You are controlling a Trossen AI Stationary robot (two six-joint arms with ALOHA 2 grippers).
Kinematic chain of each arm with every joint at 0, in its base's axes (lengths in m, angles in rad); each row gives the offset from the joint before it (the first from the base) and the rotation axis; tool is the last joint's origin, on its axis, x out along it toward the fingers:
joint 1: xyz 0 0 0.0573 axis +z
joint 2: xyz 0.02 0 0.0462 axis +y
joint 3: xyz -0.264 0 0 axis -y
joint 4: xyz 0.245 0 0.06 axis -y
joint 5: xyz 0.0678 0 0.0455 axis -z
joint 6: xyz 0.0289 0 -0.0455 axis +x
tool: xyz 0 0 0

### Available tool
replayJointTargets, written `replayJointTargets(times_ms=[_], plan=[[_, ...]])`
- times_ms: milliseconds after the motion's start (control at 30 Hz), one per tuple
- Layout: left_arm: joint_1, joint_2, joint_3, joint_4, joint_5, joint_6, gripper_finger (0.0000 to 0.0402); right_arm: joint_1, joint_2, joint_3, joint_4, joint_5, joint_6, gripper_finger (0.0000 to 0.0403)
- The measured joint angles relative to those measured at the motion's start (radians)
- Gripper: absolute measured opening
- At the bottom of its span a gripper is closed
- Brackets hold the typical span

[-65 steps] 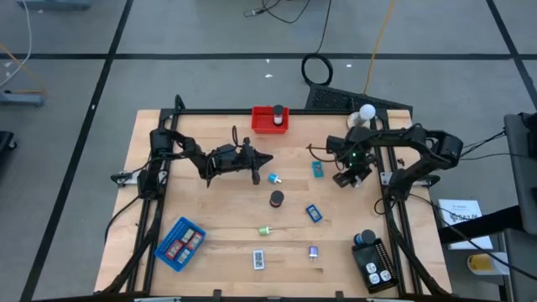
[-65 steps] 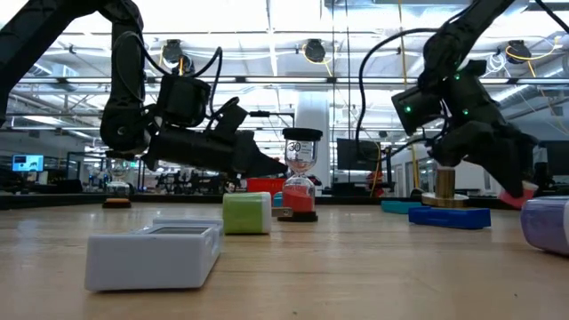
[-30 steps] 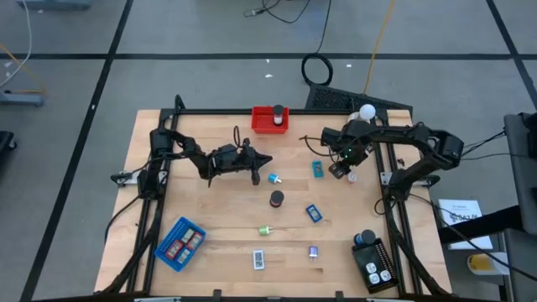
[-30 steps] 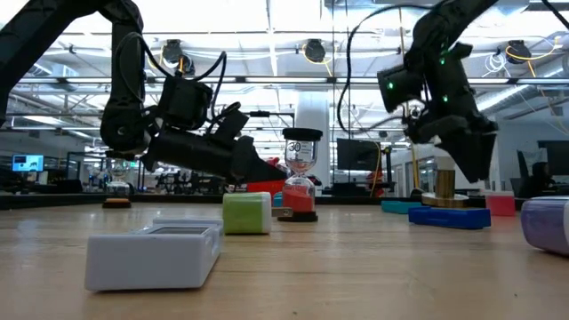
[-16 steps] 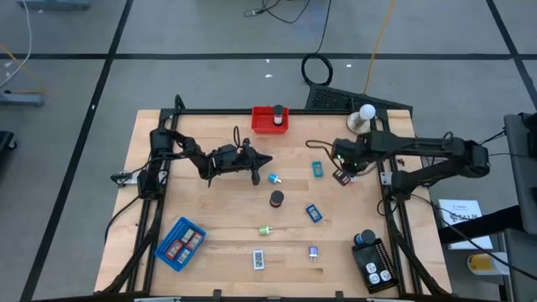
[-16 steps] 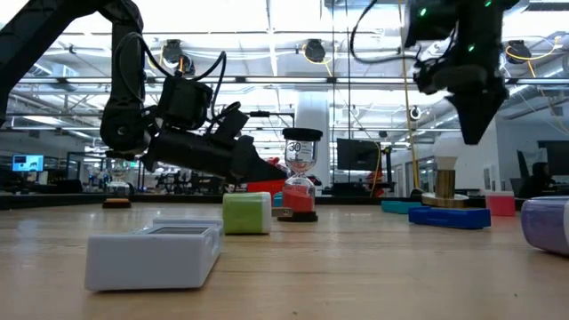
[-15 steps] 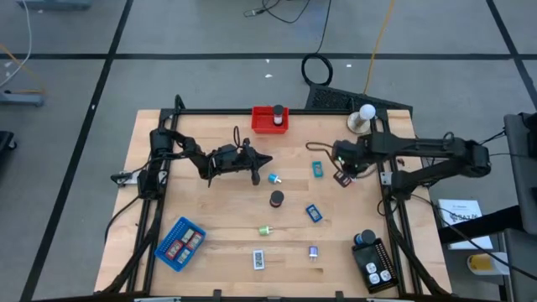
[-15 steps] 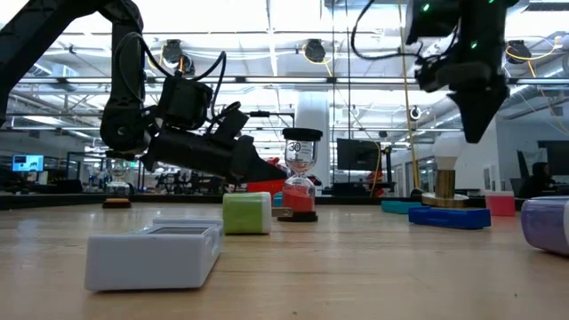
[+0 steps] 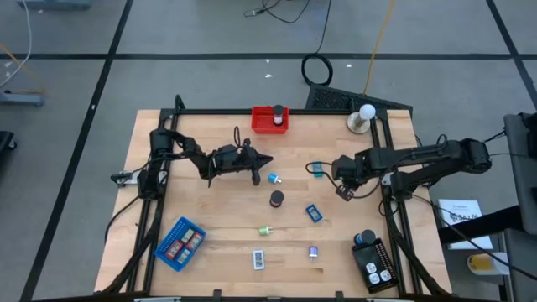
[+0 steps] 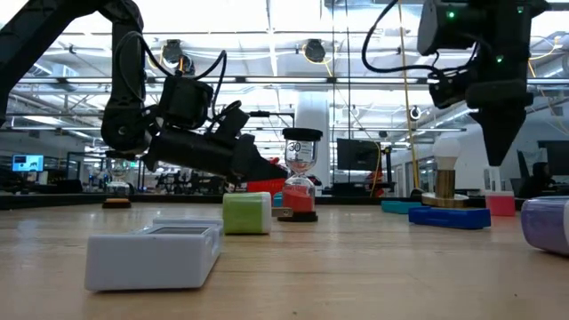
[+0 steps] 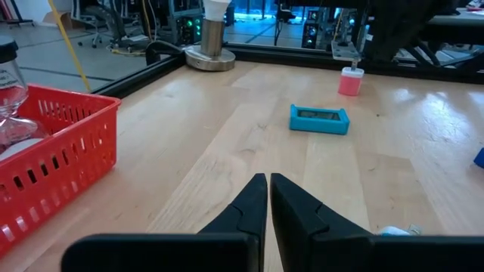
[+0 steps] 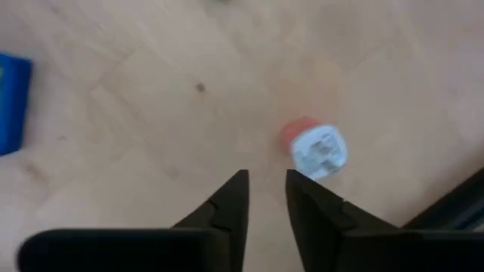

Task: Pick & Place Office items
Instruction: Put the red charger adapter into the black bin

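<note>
Office items lie scattered on the wooden table (image 9: pixel 210 210). A small red piece with a white top (image 12: pixel 318 149) stands on the wood just beside my right gripper (image 12: pixel 266 185). That gripper (image 10: pixel 498 153) hangs above the table pointing down, open by a narrow gap with nothing in it. The piece also shows as a pink block (image 10: pixel 500 204) (image 11: pixel 349 81). A teal block (image 9: pixel 318 169) (image 11: pixel 319 119) and a blue block (image 9: pixel 313 213) lie near it. My left gripper (image 9: pixel 267 159) (image 11: pixel 268 181) is shut, level over the table's middle.
At the far edge are a red tray (image 9: pixel 270 119) with an hourglass and a white ball on a stand (image 9: pixel 362 117). A blue tray (image 9: pixel 180 243) sits near left, a black tray (image 9: pixel 373 264) near right. Black cylinder (image 9: pixel 276 199), green bit (image 9: pixel 265 230), white-labelled rectangle (image 9: pixel 258 258) and purple bit (image 9: pixel 313 251) lie mid-table.
My right gripper has risen and gone toward the table's near edge, rolling a little, away from the red piece, which stays standing on the wood. My left arm has kept still.
</note>
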Motion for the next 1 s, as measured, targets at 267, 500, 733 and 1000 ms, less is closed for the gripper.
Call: replayJointTargets(times_ms=[267,500,733,1000], plan=[[0.0,0.0,0.0,0.0,0.0,0.0,0.0024,0.0,0.002,0.006,-0.028,0.053,-0.042,0.0139],[0.0,0.0,0.0,-0.004,0.0,0.0,0.0024,-0.072,0.002,-0.054,-0.014,0.102,-0.166,0.0223],[0.0,0.0,0.0,-0.007,0.0,0.001,0.0024,-0.143,0.002,-0.109,0.065,0.095,-0.336,0.0287],[0.0,0.0,0.0,-0.007,0.0,0.003,0.0024,-0.2,0.041,-0.125,0.116,0.038,-0.416,0.0274]])
